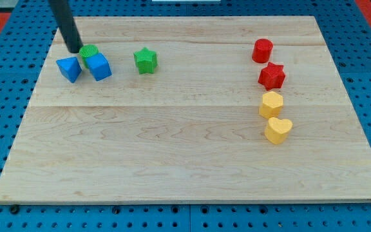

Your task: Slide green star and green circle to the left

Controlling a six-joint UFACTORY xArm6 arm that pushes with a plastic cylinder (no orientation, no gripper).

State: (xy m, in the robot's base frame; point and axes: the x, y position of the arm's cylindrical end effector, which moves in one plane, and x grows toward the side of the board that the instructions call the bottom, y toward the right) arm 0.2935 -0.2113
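The green star (145, 60) lies on the wooden board at the upper left-centre. The green circle (89, 52) sits further left, wedged behind and between a blue triangle (69, 68) and a blue cube (98, 66), touching only the cube. My tip (75, 49) is at the upper left, right beside the green circle's left edge and just above the blue triangle. The rod rises from it out of the view's top.
At the right stand a red cylinder (262, 50), a red star (272, 76), a yellow hexagon (270, 104) and a yellow heart (277, 129) in a column. The board's left edge (34, 96) is close to the blue blocks; blue pegboard surrounds the board.
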